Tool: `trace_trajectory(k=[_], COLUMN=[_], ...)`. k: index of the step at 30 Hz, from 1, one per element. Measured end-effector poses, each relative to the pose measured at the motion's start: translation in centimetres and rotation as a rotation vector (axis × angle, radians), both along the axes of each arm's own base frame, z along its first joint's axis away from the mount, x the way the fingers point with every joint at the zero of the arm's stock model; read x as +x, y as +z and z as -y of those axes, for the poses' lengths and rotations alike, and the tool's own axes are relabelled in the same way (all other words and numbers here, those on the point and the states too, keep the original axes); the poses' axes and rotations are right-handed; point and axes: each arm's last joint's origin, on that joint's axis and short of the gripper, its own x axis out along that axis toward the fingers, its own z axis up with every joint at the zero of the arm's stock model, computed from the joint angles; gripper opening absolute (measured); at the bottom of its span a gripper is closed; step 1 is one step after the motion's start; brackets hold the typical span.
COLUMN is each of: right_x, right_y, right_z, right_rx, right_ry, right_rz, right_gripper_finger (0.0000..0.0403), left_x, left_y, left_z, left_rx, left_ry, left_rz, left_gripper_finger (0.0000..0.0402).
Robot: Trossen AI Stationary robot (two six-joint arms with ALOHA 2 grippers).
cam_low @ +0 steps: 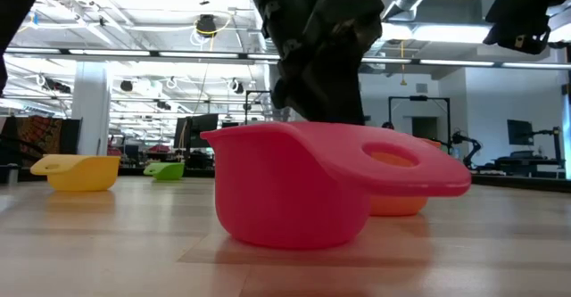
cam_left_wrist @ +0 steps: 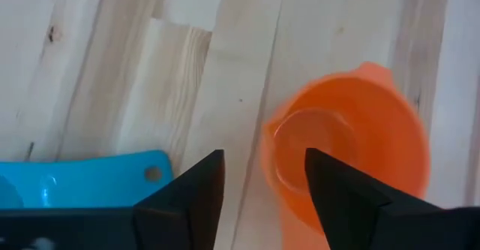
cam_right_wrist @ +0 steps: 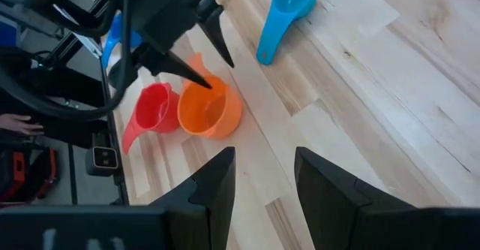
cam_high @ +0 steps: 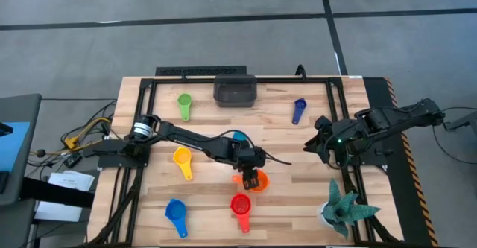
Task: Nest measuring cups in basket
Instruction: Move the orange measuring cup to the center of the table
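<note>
Nearest the low camera stands the red cup [cam_low: 294, 185], upright on the table [cam_high: 216, 203], its flat handle reaching out over the boards; the orange cup [cam_low: 401, 199] sits just behind it, partly hidden. Directly above the orange cup [cam_high: 256, 181] hangs the left gripper [cam_high: 252, 178], pointing down, its two fingers [cam_left_wrist: 196, 186] apart and empty, one tip over the cup's rim and the other over bare wood beside it. From the right wrist view one tip appears to reach just inside the orange bowl [cam_right_wrist: 210, 109], though contact cannot be confirmed. Taking the orange cup as landmark: its handle runs off to the left; the red cup [cam_high: 241, 205] lies just beside it on the front side; the light blue cup [cam_high: 238, 137] lies just behind it, largely under the left arm; the yellow cup [cam_high: 182, 161] is off to the left, the royal blue cup [cam_high: 177, 214] to the front left, the green cup [cam_high: 184, 103] far back left, and the dark blue cup [cam_high: 299, 110] back right. The basket [cam_high: 235, 90] stands well apart at the table's rear edge, with no cup visible inside. The right gripper [cam_high: 322, 145] waits to the right of the landmark, fingers apart and empty. Judgement: the left arm is much the nearer, and a short descent astride the rim would secure the cup.
</note>
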Motion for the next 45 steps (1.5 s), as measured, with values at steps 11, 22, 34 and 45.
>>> trace_trajectory(k=[11, 22, 34, 45], right_x=[0.0, 0.0, 0.0, 0.1], right_y=[0.0, 0.0, 0.0, 0.0], right_z=[0.0, 0.0, 0.0, 0.1], right_rx=[-0.002, -0.003, -0.015, -0.028], right_ry=[-0.001, -0.002, -0.011, -0.014], right_rz=[0.001, 0.001, 0.005, 0.01], right_gripper_finger=[0.0163, 0.0163, 0.0163, 0.0163], left_x=[-0.1, -0.1, -2.7, -5.8], left_y=[-2.5, -2.4, 0.4, 1.6], left_z=[0.0, -0.6, -1.5, -1.0], left_rx=[-0.023, -0.064, -0.047, 0.031], left_ry=[0.001, 0.068, 0.341, 0.557], left_rz=[-0.064, -0.063, -0.163, -0.297], left_gripper_finger=[0.0123, 0.0007, 0.0006, 0.0004])
